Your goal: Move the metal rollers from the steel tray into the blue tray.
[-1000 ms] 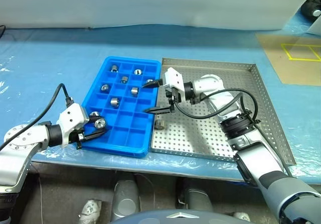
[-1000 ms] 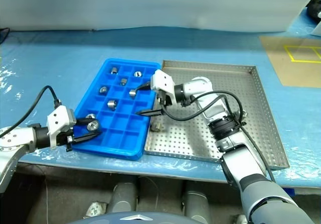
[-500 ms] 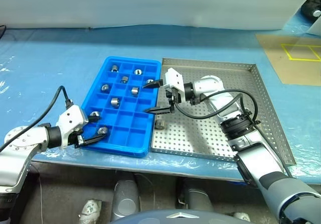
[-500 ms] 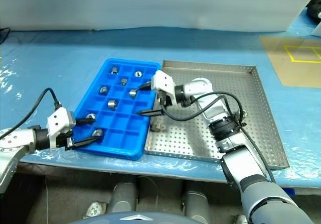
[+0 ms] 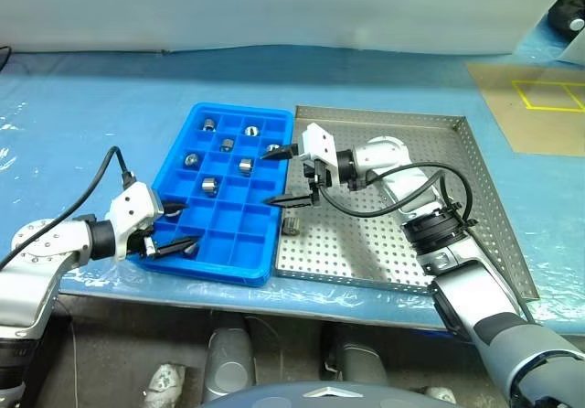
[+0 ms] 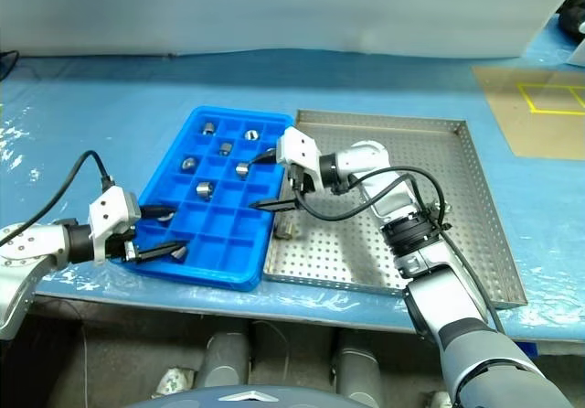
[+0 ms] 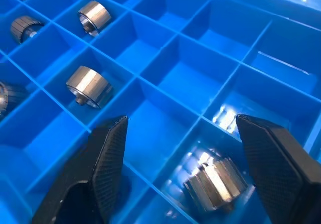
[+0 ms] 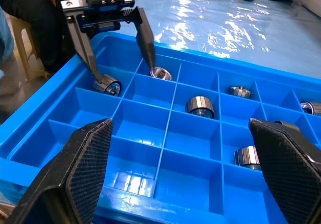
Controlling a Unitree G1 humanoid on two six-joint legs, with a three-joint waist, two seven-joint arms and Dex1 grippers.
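Observation:
The blue tray (image 5: pixel 174 166) lies left of the steel tray (image 5: pixel 393 239), touching it. Several metal rollers (image 5: pixel 245 165) rest in its compartments. My left gripper (image 5: pixel 177 229) is open at the tray's near left corner. Its fingers straddle a compartment where one roller (image 7: pixel 215 184) lies free. My right gripper (image 5: pixel 279 177) is open and hovers over the seam between the two trays, pointing at the blue tray. One roller (image 5: pixel 291 227) sits on the steel tray's perforated floor just below it. In the right wrist view the left gripper (image 8: pixel 118 66) stands over two rollers.
Both trays sit on a table covered in blue plastic sheet (image 5: pixel 82 106), close to its front edge. A brown board with yellow tape (image 5: pixel 535 106) lies at the far right. A seated person (image 8: pixel 25 13) is beyond the blue tray.
My left gripper opened and let its roller drop into a near-left compartment of the blue tray. The right arm has not moved.

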